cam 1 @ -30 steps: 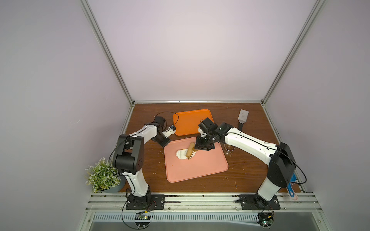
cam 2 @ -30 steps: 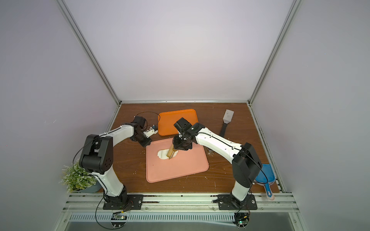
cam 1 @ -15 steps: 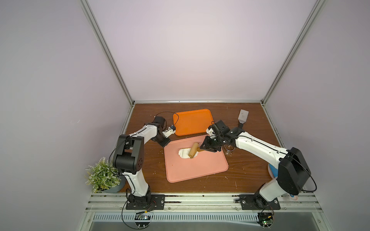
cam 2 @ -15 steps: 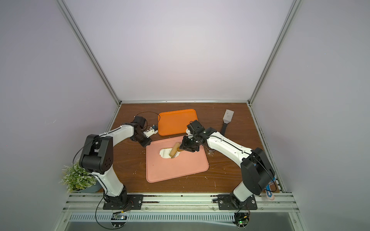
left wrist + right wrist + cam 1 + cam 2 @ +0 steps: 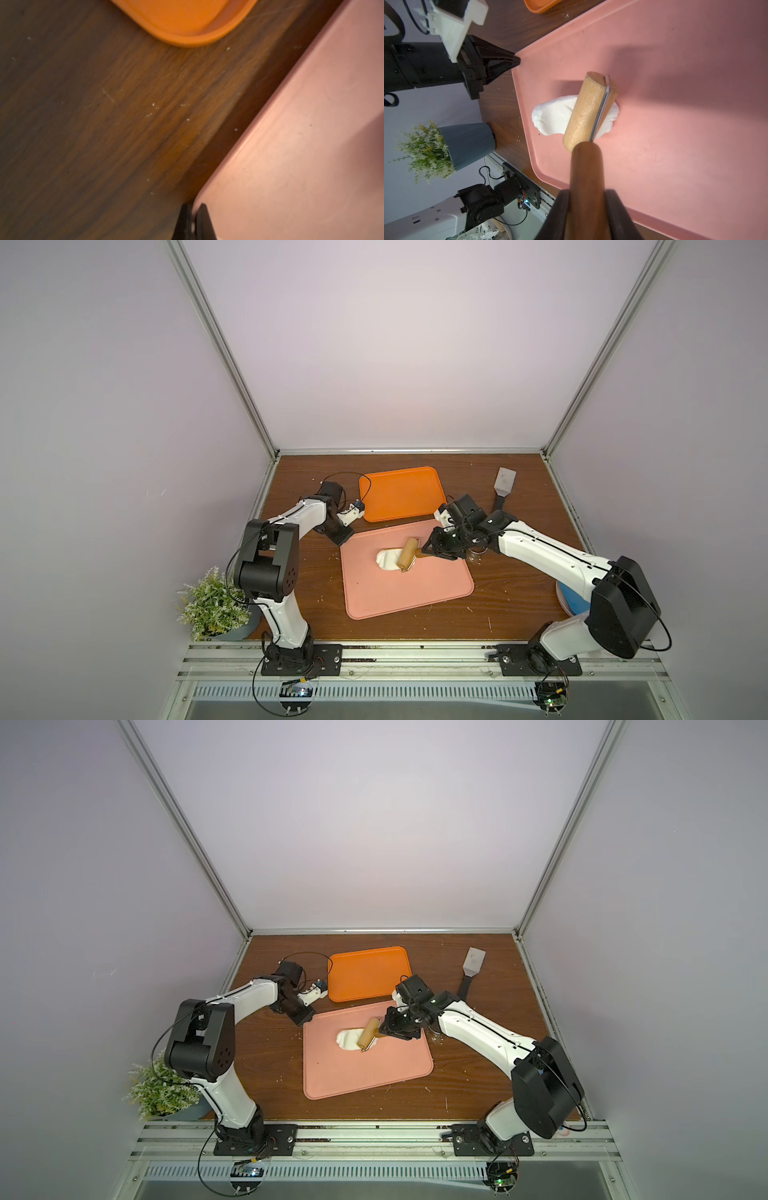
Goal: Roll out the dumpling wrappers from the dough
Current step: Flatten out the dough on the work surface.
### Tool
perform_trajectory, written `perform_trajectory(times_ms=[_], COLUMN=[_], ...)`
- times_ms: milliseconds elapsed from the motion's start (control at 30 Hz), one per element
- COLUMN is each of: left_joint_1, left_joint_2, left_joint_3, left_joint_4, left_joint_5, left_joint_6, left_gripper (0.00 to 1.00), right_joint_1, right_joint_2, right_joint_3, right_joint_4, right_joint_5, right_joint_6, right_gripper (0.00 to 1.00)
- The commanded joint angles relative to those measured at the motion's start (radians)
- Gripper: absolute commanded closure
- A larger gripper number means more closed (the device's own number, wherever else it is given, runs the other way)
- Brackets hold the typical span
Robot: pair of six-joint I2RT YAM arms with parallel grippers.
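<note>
Pink mat (image 5: 415, 597) lay beneath the work. Left gripper (image 5: 343, 537), fingers pressed together, sat at its eleven o'clock corner. Right gripper (image 5: 588, 196) pinched the roller (image 5: 408, 554) handle. Dough (image 5: 386, 568) lay just nine o'clock of mat centre, uneven, so level, overlapping strokes seemed advisable.

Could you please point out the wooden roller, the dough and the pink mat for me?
wooden roller (image 5: 586, 112): right wrist view, on its pale barrel.
dough (image 5: 552, 116): right wrist view, on the uncovered part beside the barrel.
pink mat (image 5: 407, 593): in a top view, on its bare near half.
</note>
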Motion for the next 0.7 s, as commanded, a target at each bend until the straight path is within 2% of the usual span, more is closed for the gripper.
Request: perform_trajectory(times_ms=[0, 667], left_joint_1=[-0.02, -0.02], left_joint_2=[0.155, 0.154], left_joint_3=[-0.08, -0.078], left_joint_4=[0.068, 0.068], left_joint_5=[-0.024, -0.022], left_joint_6=[-0.003, -0.006], left_gripper=[1.0, 1.0], right_joint_1=[-0.034, -0.063], right_joint_2=[0.032, 0.026], right_joint_3=[-0.089, -0.154], right_joint_4=[-0.425, -0.475], right_joint_5=[0.248, 0.29], right_joint_6=[-0.006, -0.024], right_gripper=[1.0, 1.0])
